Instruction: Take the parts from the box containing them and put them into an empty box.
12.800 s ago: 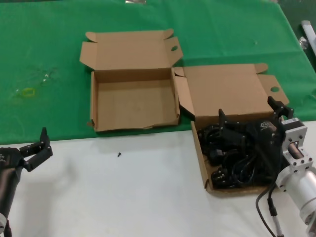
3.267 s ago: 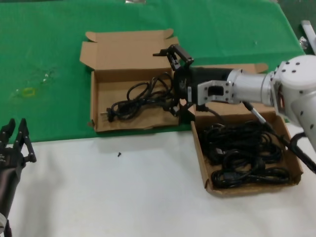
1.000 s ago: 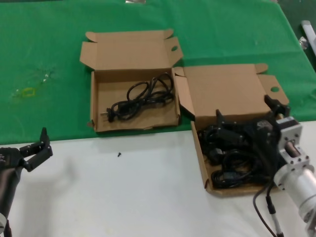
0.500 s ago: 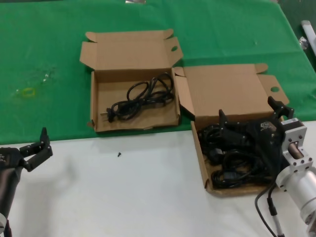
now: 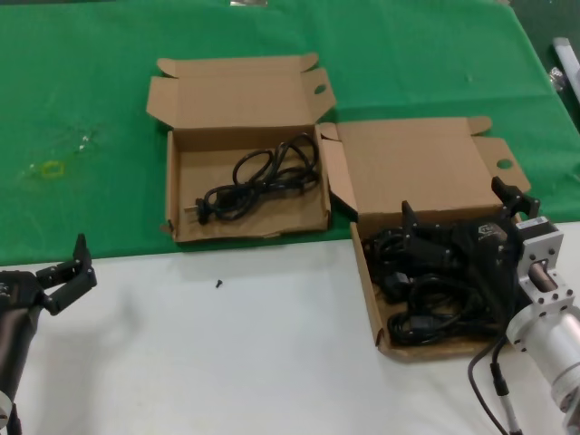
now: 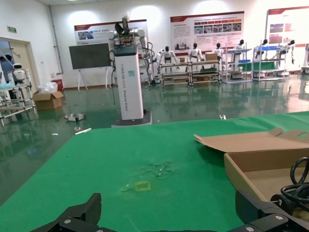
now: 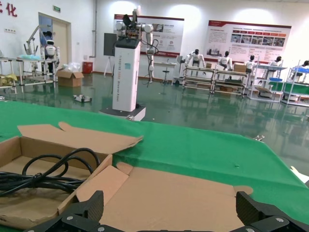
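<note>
A green cloth [image 5: 91, 109] covered the table's far part. The full box [image 5: 376, 313] sat at the right near edge; the right gripper [image 5: 462, 217] hung spread wide over its cables [image 5: 435, 299]. The other box [image 5: 181, 195], at the cloth's near edge, held one cable [image 5: 258, 177]. The left gripper [image 5: 65, 272] waited released at the near left corner.

Both boxes, the left box [image 5: 246, 195] and the right box [image 5: 426, 172], are plain brown cardboard. The cables [image 5: 258, 179] are black. The desk [image 5: 227, 353] is white at 6 o'clock; a plain green cloth [image 5: 91, 82] covers 12 o'clock.
</note>
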Robot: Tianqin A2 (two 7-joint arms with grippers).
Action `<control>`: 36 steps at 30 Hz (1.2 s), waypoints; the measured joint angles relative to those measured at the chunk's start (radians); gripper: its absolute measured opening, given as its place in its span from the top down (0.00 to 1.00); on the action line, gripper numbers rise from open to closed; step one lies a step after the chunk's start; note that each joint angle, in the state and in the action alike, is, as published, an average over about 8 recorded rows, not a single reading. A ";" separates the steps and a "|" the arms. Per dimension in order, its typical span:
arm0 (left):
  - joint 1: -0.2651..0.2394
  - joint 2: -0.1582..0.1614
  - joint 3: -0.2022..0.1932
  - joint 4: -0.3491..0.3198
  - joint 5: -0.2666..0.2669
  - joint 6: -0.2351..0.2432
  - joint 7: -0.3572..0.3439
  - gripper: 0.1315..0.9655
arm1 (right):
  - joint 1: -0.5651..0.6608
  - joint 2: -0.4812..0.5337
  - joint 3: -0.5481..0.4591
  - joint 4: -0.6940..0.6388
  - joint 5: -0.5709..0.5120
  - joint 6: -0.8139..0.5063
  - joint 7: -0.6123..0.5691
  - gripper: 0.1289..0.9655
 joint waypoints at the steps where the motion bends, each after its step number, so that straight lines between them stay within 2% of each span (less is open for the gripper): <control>1: 0.000 0.000 0.000 0.000 0.000 0.000 0.000 0.00 | 0.000 0.000 0.000 0.000 0.000 0.000 0.000 0.00; 36: 0.000 0.000 0.000 0.000 0.000 0.000 0.000 0.00 | 0.000 0.000 0.000 0.000 0.000 0.000 0.000 0.00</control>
